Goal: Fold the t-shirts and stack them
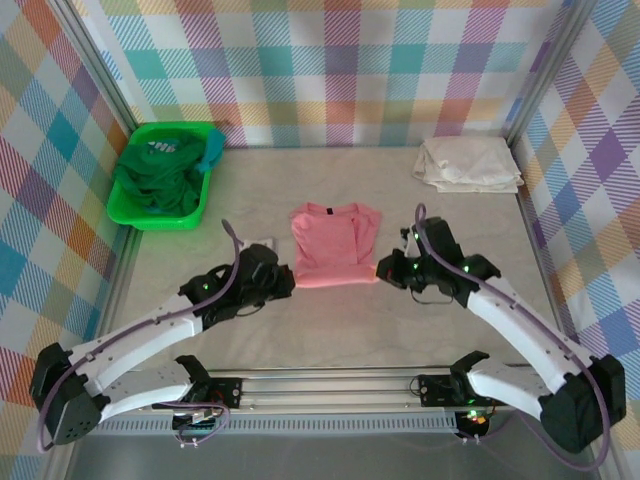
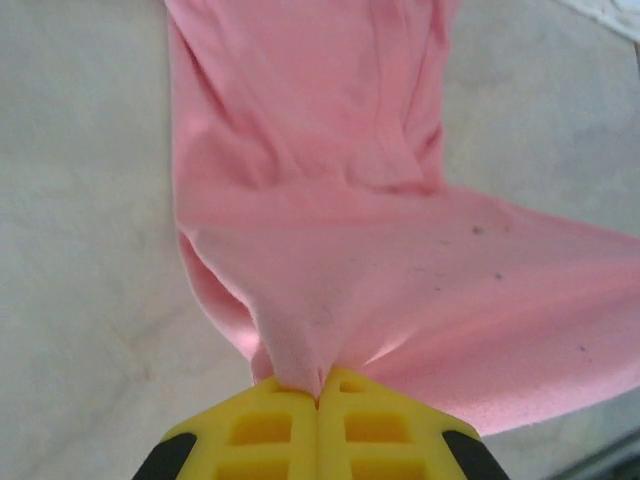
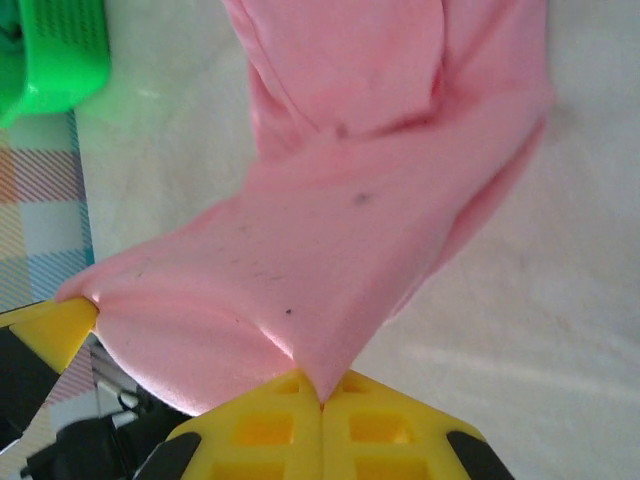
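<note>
Pastel plaid back wall [image 1: 340,70] running across top of frame. Matching left panel [image 1: 45,170] and right panel [image 1: 600,180] closing in sides. Silver metal posts [image 1: 106,70] rising at both rear corners. Pale marbled tabletop [image 1: 330,330] filling centre, catching soft, even light. Aluminium rail [image 1: 330,382] lying along lower edge, grey surface [image 1: 330,455] showing beneath it.

A pink shirt [image 1: 335,243] lies partly folded mid-table; the left gripper [image 1: 288,278] meets its near left corner, the right gripper [image 1: 381,270] its near right corner; a green bin [image 1: 122,208] at far left holds a crumpled green shirt [image 1: 160,185]; a cream shirt [image 1: 467,163] lies far right.
</note>
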Available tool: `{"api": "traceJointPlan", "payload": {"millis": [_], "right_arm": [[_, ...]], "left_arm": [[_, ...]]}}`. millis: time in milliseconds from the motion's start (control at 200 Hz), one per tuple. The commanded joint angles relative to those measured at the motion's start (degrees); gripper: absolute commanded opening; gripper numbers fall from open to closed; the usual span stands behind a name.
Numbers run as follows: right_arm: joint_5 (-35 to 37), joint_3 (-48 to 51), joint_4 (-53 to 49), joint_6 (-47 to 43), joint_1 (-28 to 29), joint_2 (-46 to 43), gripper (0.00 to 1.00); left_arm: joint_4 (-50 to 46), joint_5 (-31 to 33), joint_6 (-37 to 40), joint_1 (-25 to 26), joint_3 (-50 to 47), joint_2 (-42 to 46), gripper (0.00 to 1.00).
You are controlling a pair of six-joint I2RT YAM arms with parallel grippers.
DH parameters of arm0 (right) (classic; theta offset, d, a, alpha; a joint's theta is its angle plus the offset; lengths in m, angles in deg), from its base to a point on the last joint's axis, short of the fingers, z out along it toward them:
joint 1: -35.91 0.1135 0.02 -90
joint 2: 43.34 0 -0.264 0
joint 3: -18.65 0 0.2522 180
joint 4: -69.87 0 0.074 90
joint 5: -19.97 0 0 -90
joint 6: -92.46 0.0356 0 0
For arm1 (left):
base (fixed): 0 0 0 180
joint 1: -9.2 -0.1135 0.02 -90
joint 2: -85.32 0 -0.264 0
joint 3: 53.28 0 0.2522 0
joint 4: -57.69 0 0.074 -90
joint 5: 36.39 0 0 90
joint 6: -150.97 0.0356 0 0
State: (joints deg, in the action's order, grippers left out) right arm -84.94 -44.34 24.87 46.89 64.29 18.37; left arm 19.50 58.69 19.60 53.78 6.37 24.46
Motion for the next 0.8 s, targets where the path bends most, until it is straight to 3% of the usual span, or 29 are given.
{"api": "traceJointPlan", "payload": {"millis": [0, 345, 795], "right_arm": [[3.0, -5.4, -0.1, -5.5, -2.7, 5.4, 0.00], [3.7, -16.9, 9.0, -10.2, -8.5, 24.2, 0.00], [1.3, -26.9, 11.4, -10.3, -12.2, 38.9, 0.00]], "left_arm": [[1.1, -1.7, 7.8, -5.4, 5.2, -6.0, 0.00], [5.6, -6.4, 18.6, -17.0, 22.8, -30.9, 0.00], [1.2, -8.8, 23.7, -20.2, 41.1, -47.7, 0.00]]}}
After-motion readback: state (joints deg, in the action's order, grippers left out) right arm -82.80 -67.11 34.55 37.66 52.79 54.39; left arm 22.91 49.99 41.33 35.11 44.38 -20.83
